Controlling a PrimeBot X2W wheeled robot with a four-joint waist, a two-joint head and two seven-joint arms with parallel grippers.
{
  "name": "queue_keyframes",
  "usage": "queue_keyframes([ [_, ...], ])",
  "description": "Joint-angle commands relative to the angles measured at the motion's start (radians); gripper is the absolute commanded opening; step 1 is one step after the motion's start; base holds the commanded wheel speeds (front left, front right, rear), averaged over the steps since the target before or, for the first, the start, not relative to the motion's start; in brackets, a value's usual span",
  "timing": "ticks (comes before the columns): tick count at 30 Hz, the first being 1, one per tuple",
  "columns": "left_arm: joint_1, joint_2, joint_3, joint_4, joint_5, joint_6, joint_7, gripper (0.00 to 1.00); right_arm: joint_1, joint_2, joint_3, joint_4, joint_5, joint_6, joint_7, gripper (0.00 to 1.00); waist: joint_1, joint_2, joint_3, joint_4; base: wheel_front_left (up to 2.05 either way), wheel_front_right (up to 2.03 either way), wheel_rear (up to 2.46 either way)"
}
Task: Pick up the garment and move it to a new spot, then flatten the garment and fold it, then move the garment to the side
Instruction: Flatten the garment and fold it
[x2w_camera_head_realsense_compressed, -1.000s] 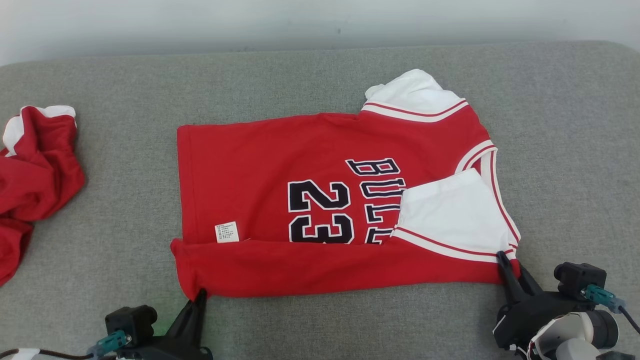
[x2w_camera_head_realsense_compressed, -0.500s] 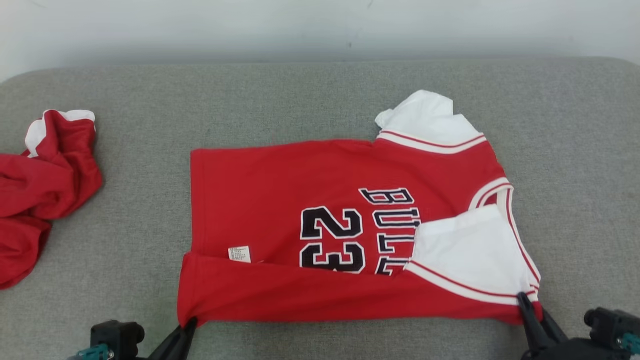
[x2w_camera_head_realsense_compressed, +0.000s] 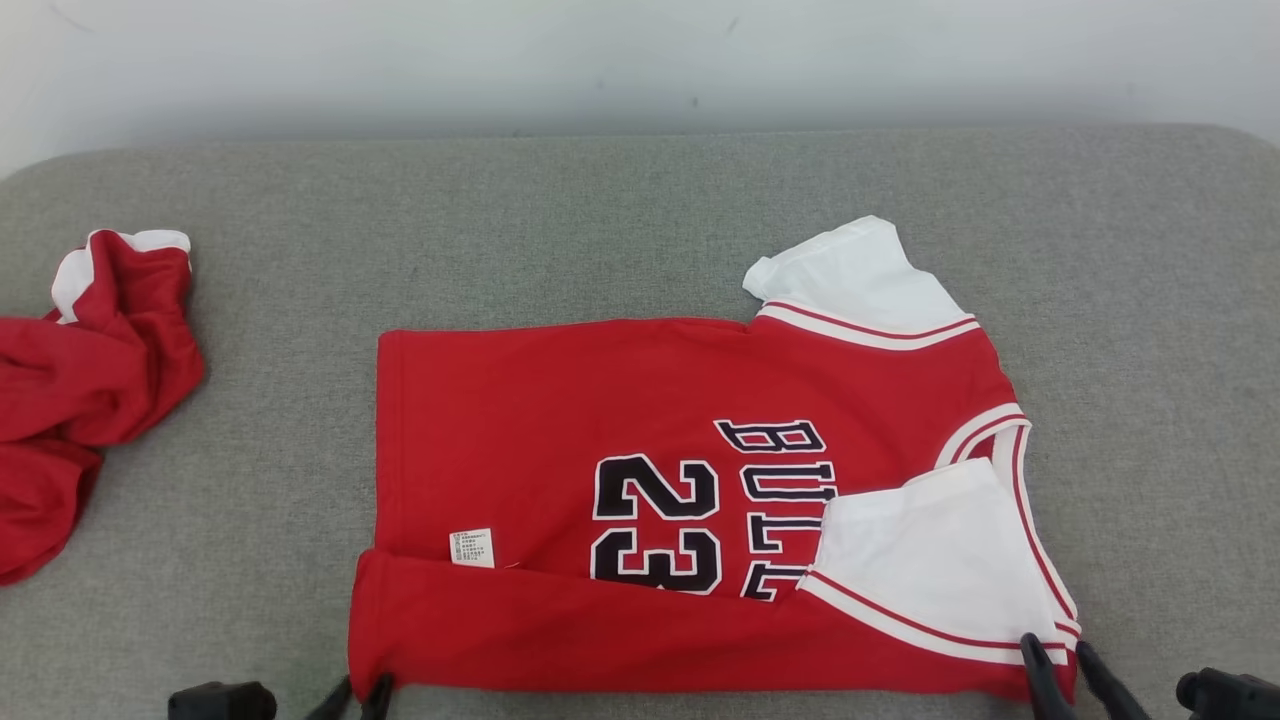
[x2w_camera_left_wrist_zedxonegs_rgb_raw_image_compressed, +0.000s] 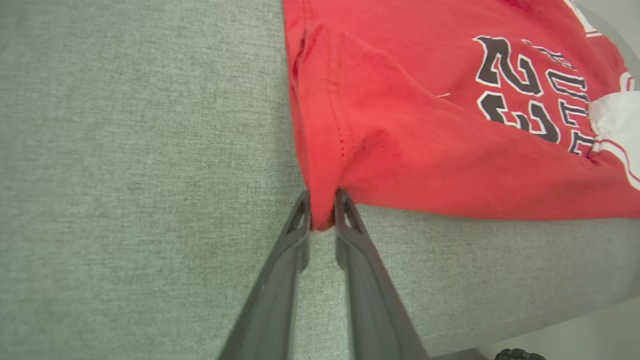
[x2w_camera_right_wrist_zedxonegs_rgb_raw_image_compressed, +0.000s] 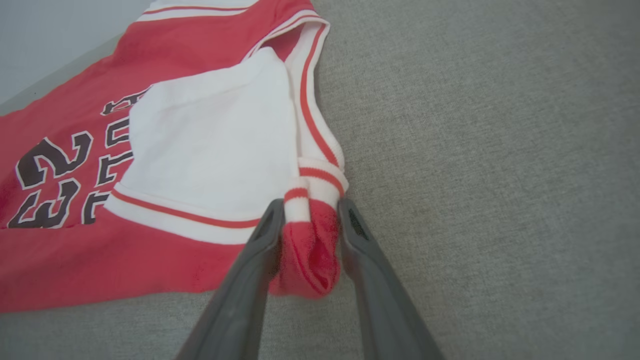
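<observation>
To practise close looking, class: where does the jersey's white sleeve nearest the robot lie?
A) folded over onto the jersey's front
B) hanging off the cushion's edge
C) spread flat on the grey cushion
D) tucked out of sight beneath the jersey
A: the near white sleeve lies on the red jersey, covering part of its black letters.

Both opening now: left claw (x2w_camera_head_realsense_compressed: 362, 688) and right claw (x2w_camera_head_realsense_compressed: 1057, 652) sink to the frame's bottom edge, having dragged the garment (x2w_camera_head_realsense_compressed: 600, 420) lower; the camera's shifted too.
</observation>
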Motion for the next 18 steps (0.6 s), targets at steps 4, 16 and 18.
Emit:
queue_keyframes([
  [4, 0.011, -0.014, 0.021, 0.014, 0.001, 0.026, -0.04, 1.0, -0.003, 0.015, -0.032, -0.02, -0.026, -0.001, -0.029, 1.0, 0.0, 0.0, 0.0, -0.007, 0.0, 0.0, 0.0],
  [16, -0.14, -0.095, 0.074, 0.04, 0.101, 0.095, -0.287, 1.0, -0.171, 0.02, -0.019, -0.09, -0.155, -0.001, -0.167, 1.0, 0.0, 0.0, -0.012, -0.012, 0.0, 0.0, 0.0],
  [18, -0.165, -0.094, 0.069, 0.057, 0.132, 0.103, -0.317, 1.0, -0.187, 0.009, 0.011, -0.084, -0.171, -0.001, -0.165, 1.0, 0.0, 0.0, -0.013, -0.009, 0.0, 0.0, 0.0],
])
